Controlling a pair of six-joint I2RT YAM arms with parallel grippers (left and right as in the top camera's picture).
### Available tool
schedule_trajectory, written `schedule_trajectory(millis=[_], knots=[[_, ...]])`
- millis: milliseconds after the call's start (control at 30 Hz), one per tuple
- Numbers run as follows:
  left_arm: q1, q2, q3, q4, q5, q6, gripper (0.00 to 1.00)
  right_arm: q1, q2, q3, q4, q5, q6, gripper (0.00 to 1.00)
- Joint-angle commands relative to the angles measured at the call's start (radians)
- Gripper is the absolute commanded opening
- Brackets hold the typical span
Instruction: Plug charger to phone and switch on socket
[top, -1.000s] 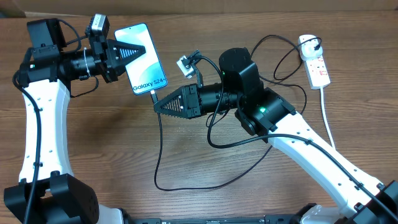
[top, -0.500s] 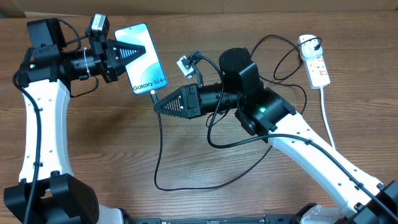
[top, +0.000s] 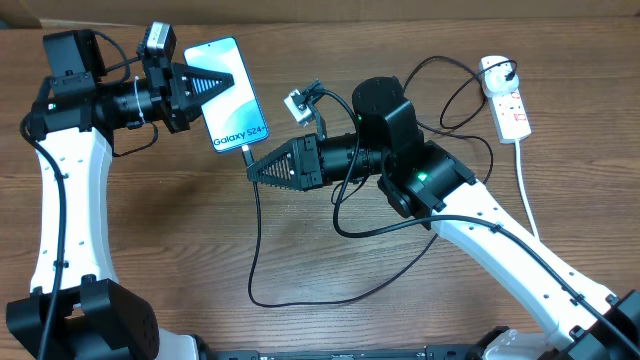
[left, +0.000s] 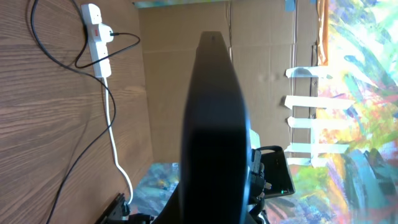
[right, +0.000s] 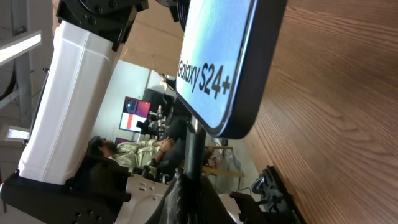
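The left gripper (top: 228, 81) has its fingers closed on the phone. Its tip lies over the upper half of the phone (top: 236, 112). In the left wrist view the phone shows edge-on as one dark, blurred wedge.

The right gripper (top: 252, 171) sits just below the phone's lower end, its jaws clamped on the charger (top: 256, 230) a short way behind the tip. In the right wrist view the black cable rises from between the fingers (right: 180, 193) straight to the phone's bottom edge, with the connector's metal tip still showing outside the port.

The phone is held up above the table (top: 180, 250), screen up, "Galaxy S24+" readable at its lower end. From there the charger runs away from the phone, bends in a wide loop on the wood, and leads off to the right.

The socket (top: 508, 100) lies well to the right of the phone, with a black lead plugged into its far end and its white cord (top: 527, 190) trailing toward the table's near edge.
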Motion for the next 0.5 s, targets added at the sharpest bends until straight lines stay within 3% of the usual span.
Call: schedule_trajectory(millis=[0, 467], knots=[[-0.006, -0.007, 0.008, 0.0, 0.065, 0.035, 0.04, -0.005, -0.015, 0.015, 0.01, 0.004, 0.007, 0.04], [-0.019, -0.007, 0.008, 0.0, 0.077, 0.035, 0.04, -0.005, -0.013, 0.015, 0.034, 0.003, 0.032, 0.04]])
